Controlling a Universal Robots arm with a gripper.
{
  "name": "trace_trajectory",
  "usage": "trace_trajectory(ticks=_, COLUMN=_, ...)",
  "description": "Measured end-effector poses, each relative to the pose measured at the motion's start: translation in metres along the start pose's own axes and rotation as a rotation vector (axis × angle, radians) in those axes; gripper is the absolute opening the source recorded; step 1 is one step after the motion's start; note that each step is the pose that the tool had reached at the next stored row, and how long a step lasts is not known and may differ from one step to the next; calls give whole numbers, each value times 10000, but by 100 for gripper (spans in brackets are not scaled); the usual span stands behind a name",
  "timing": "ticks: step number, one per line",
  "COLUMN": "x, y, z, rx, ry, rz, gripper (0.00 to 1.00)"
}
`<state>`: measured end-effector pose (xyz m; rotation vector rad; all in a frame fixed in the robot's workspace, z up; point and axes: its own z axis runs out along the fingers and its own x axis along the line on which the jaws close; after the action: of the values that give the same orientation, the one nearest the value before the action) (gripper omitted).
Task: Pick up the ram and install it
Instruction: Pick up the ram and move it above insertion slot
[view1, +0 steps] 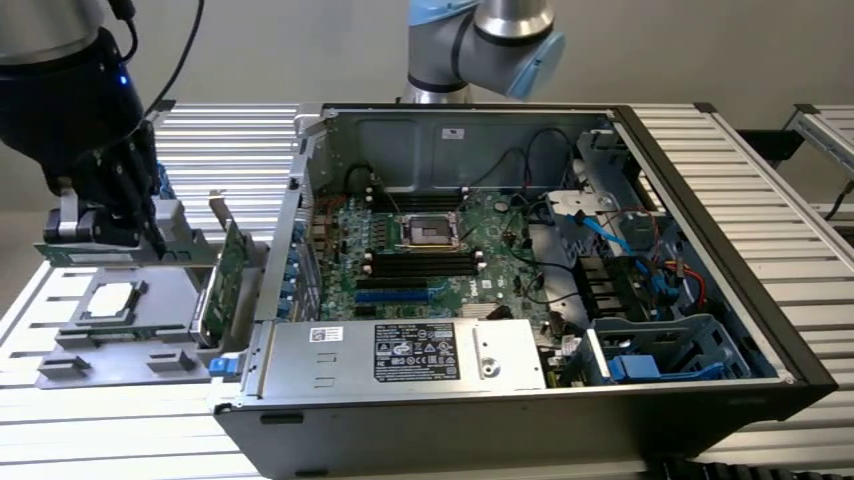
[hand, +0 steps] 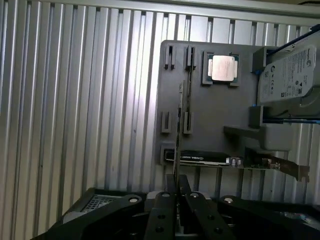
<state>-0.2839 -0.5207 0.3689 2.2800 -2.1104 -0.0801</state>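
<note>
the pincer (view1: 140, 238) is clamped on the ram (view1: 83, 253), a thin green stick lying level over the grey tray (view1: 154, 310) at the left of the exterior view's frame. it does not touch the tray. the open computer case (view1: 747, 300) fills the centre. the black label (view1: 414, 352) on its power supply and the hard drive (hand: 290, 75) label carry print too small to read.

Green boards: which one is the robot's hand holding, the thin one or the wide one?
The ram, the thin narrow stick clamped between the fingers of the hand. The wider card stands on the tray, apart from the hand.
</note>
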Motion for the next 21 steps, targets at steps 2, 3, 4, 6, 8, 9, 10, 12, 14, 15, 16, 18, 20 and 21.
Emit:
trace_trajectory(ticks=2, x=5, y=-74, z=-77, rx=-18, ry=-11, rz=-7, gripper=14)
trace_trajectory(ticks=3, x=7, y=-113, z=-116, rx=-26, ry=-18, rz=-9, gripper=14)
trace_trajectory(ticks=4, x=9, y=-152, z=-153, rx=-31, ry=-25, rz=-11, gripper=14)
trace_trajectory(ticks=6, x=14, y=-232, z=-227, rx=-45, ry=-35, rz=-14, gripper=14)
trace_trajectory(ticks=8, x=18, y=-315, z=-298, rx=-54, ry=-44, rz=-15, gripper=14)
trace_trajectory(ticks=9, x=21, y=-362, z=-334, rx=-57, ry=-48, rz=-15, gripper=14)
trace_trajectory(ticks=10, x=23, y=-406, z=-361, rx=-59, ry=-51, rz=-15, gripper=14)
trace_trajectory(ticks=12, x=27, y=-492, z=-399, rx=-61, ry=-56, rz=-17, gripper=14)
trace_trajectory(ticks=14, x=34, y=-585, z=-415, rx=-60, ry=-69, rz=-17, gripper=14)
trace_trajectory(ticks=15, x=37, y=-630, z=-420, rx=-59, ry=-76, rz=-17, gripper=14)
trace_trajectory(ticks=16, x=40, y=-674, z=-424, rx=-59, ry=-83, rz=-18, gripper=14)
trace_trajectory(ticks=18, x=47, y=-765, z=-430, rx=-57, ry=-99, rz=-18, gripper=14)
trace_trajectory(ticks=20, x=54, y=-855, z=-436, rx=-56, ry=-121, rz=-21, gripper=14)
trace_trajectory(ticks=21, x=57, y=-900, z=-439, rx=-55, ry=-134, rz=-22, gripper=14)
